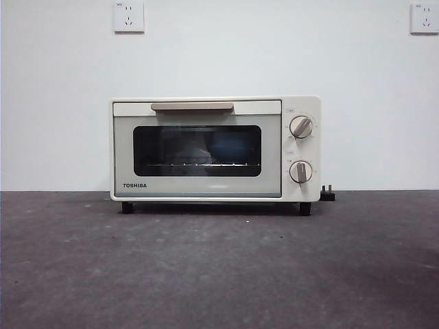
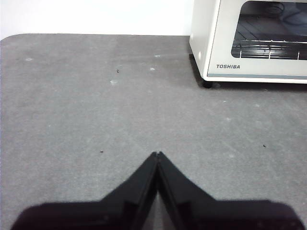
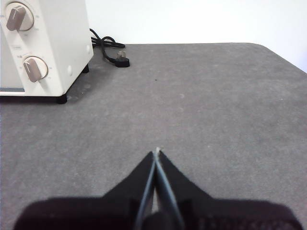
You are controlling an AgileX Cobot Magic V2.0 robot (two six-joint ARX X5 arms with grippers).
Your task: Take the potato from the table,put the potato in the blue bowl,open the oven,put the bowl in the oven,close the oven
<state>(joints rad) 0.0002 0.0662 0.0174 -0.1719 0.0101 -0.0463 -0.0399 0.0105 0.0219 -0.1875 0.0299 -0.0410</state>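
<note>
Two claws, both mine, and neither is carrying anything: my left claw [image 2: 157, 154] has its jaws pressed together at the tips over bare desk [image 2: 96, 105], and my right claw [image 3: 157, 152] is pinched closed the same way, off to the oven's knob side. Neither one shows in the front view, so both arms are waiting back from the work.

The oven [image 1: 215, 147] stands on the desk with its glass door up and closed, the beige handle [image 1: 192, 106] across the top of the door and two knobs [image 1: 300, 127] on its right. Its plug [image 3: 123, 61] lies loose on the desk beside it, cable trailing behind.

I can find no potato and no blue bowl out on the desk in any view. Through the door glass there is a bluish shape on the rack, but it is too dim for me to say whether that is the bowl or a reflection.

My reading is that either nothing has begun, or everything is finished and the door is shut on the bowl. If it is the start, my next move calls for finding the potato, then opening a claw before going down on it.
</note>
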